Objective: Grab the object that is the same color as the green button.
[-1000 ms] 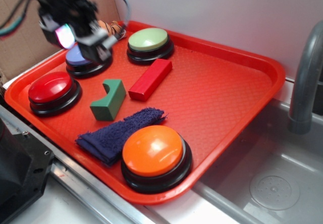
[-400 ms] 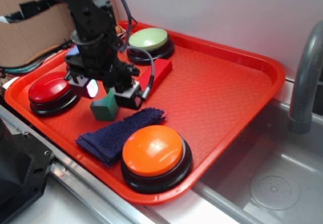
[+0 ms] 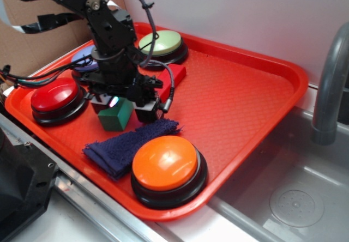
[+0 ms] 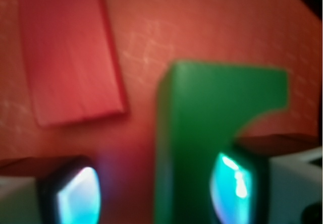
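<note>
The dark green notched block (image 3: 115,116) lies on the red tray (image 3: 234,89), left of centre. My gripper (image 3: 121,107) is lowered right over it, jaws open and straddling the block. In the wrist view the green block (image 4: 212,148) fills the middle and right, against the right fingertip (image 4: 234,186), with a gap to the left fingertip (image 4: 75,193). The pale green button (image 3: 162,44) sits at the tray's back, partly behind the arm.
A red rectangular block (image 3: 169,81) lies just behind the gripper, also in the wrist view (image 4: 70,52). Red button (image 3: 54,97) at left, blue button (image 3: 84,63) behind the arm, large orange button (image 3: 166,163) and dark blue cloth (image 3: 122,144) in front. Sink and faucet (image 3: 330,78) at right.
The gripper has come from above the blue button forward and down onto the green block, and now straddles it close to the tray. The block has not moved.
</note>
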### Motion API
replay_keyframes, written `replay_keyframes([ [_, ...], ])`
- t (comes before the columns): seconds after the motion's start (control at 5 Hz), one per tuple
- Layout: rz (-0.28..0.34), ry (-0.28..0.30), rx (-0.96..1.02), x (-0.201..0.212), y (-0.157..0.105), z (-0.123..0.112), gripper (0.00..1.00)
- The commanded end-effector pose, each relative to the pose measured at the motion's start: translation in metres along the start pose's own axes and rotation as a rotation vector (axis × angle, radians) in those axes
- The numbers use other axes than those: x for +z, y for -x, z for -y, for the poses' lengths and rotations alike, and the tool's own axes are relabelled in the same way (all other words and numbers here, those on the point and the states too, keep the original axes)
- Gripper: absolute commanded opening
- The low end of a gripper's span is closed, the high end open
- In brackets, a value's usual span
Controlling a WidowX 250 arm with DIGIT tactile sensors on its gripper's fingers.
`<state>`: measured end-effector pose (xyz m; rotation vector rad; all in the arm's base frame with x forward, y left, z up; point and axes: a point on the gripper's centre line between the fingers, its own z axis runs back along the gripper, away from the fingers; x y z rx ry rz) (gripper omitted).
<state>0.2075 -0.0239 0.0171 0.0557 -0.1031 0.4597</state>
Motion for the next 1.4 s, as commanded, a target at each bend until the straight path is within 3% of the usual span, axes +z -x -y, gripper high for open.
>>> replay_keyframes([
  [0.0, -0.055, 0.010, -0.174, 0.016, -0.012, 0.001, 0.00],
  [0.4, -0.005, 0.038, -0.438, 0.087, -0.034, 0.003, 0.00],
  [0.6, -0.012, 0.076, -0.604, 0.131, -0.031, 0.009, 0.00],
  [0.8, 0.038, 0.125, -0.625, 0.161, -0.023, 0.002, 0.00],
  [1.0, 0.039, 0.154, -0.578, 0.165, -0.023, -0.008, 0.00],
  [1.2, -0.032, 0.189, -0.523, 0.159, -0.027, -0.016, 0.00],
])
